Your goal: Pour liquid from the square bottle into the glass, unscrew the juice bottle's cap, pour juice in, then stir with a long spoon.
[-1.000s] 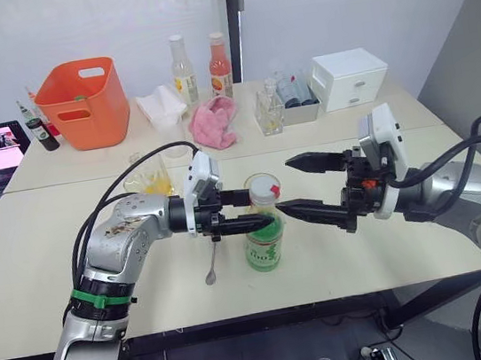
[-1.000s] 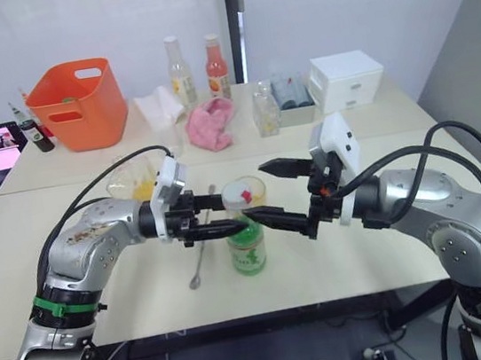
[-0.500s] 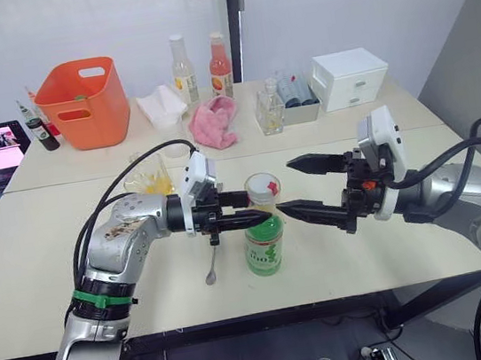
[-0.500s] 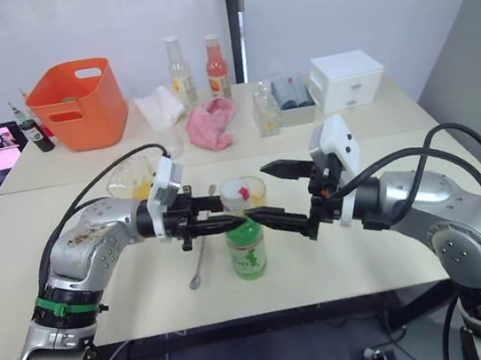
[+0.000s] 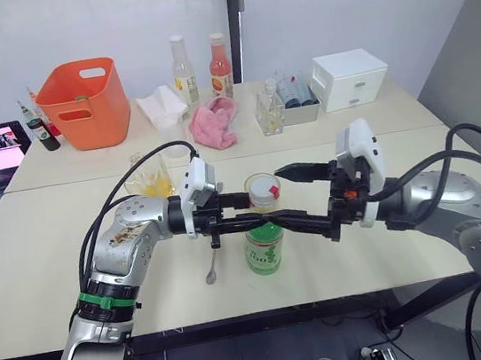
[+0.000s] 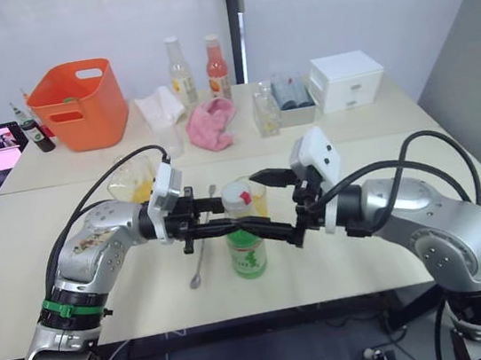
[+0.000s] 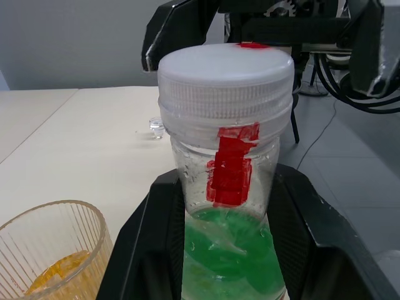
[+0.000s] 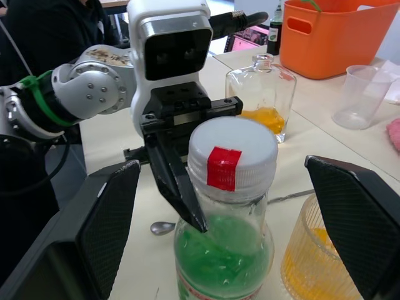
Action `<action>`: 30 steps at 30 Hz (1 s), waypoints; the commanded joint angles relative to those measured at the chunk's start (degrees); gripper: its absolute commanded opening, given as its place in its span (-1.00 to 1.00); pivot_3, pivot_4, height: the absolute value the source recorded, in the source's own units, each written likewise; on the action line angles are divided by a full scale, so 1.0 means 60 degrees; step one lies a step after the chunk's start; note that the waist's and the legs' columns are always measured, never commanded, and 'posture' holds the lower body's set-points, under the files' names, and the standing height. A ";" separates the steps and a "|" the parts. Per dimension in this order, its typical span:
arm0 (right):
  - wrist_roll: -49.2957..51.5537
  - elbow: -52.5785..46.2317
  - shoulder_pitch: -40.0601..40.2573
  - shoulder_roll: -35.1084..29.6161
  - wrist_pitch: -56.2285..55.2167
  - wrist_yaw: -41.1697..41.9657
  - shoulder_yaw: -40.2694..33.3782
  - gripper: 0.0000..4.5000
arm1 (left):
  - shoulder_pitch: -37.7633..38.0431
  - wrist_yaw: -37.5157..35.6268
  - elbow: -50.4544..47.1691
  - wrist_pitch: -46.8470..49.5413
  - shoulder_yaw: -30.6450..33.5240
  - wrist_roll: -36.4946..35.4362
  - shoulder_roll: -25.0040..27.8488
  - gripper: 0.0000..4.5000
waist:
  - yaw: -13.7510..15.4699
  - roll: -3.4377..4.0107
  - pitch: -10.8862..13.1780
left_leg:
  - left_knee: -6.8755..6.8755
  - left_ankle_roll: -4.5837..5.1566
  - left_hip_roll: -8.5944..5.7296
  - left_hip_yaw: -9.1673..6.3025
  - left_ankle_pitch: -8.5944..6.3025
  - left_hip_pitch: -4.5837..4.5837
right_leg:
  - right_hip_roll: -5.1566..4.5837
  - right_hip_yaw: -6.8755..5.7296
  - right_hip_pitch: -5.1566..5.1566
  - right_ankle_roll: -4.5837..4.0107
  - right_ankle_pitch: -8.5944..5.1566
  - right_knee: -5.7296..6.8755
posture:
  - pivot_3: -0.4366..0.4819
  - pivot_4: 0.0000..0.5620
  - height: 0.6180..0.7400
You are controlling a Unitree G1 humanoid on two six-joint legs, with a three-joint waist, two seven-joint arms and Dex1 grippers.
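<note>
A: Juice bottle [image 5: 265,244], where does it stand, and what has hold of it?

B: Upright near the middle of the desk [image 5: 47,270], toward the near edge. The left end effector [image 5: 243,213] grips its neck, one black finger on each side just under the cap [image 5: 264,186].

A: And the right end effector [image 5: 289,195]?

B: Spread wide. One finger sits high on the far side of the cap, the other low on the near side by the neck. Neither touches the cap; in the right wrist view both pads stand well clear of it.

A: Is the cap on?

B: Yes, white with a red mark, seated on the neck. Juice [image 7: 229,256] fills the body below.

A: What lies around the bottle?

B: The glass [image 6: 254,196] just behind it, orange-yellow liquid in its bottom. The spoon [image 5: 211,263] lies flat just left of the bottle. The square bottle [image 5: 149,176] stands farther left and back, with orange liquid low inside. Far left, an orange basket [image 5: 83,104]; a pink cloth [image 5: 214,121] and two tall bottles [image 5: 199,67] at the far side.
</note>
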 commanded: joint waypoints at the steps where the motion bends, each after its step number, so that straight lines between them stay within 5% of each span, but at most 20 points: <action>1: -0.0031 -0.0289 -0.0243 0.0136 -0.0002 -0.0313 -0.0015 1.00 | 0.0023 0.0050 -0.0071 -0.0201 0.0089 0.0104 -0.0013 -0.37 | -0.0001 0.0000 0.0000 | 0.0000 0.0000 0.0000 0.0000 0.0000 0.0000 | 0.0000 0.0000 0.0000 0.0000 0.0000 0.0000 | -0.05 -0.47 1.00; 10: 0.0028 -0.0284 -0.0405 0.0301 0.0067 -0.0587 0.0118 -0.23 | 0.0031 0.0022 -0.0113 -0.0237 0.0059 0.0124 0.0032 -0.37 | -0.0004 0.0000 0.0000 | 0.0000 0.0001 0.0000 0.0000 -0.0001 0.0000 | 0.0000 0.0000 0.0000 0.0000 0.0000 0.0001 | -0.05 -0.47 1.00; 21: -0.0024 -0.0164 -0.0535 0.0285 -0.0065 -0.0219 0.0244 -0.24 | 0.0022 -0.0019 -0.0178 -0.0190 0.0022 0.0104 0.0080 -0.37 | -0.0007 0.0000 0.0000 | 0.0000 0.0002 0.0000 0.0000 -0.0001 0.0000 | 0.0000 0.0000 0.0000 0.0000 0.0000 0.0002 | -0.05 -0.47 1.00; 30: -0.1375 0.3440 -0.2446 -0.0019 -0.1995 0.5111 0.1749 -0.24 | 0.0009 -0.0312 -0.0213 -0.0226 -0.0145 0.0168 0.0208 -0.37 | -0.0043 0.0000 0.0000 | 0.0001 0.0012 -0.0004 0.0004 -0.0007 0.0001 | 0.0001 0.0003 -0.0004 0.0000 0.0000 -0.0002 | -0.05 -0.47 1.00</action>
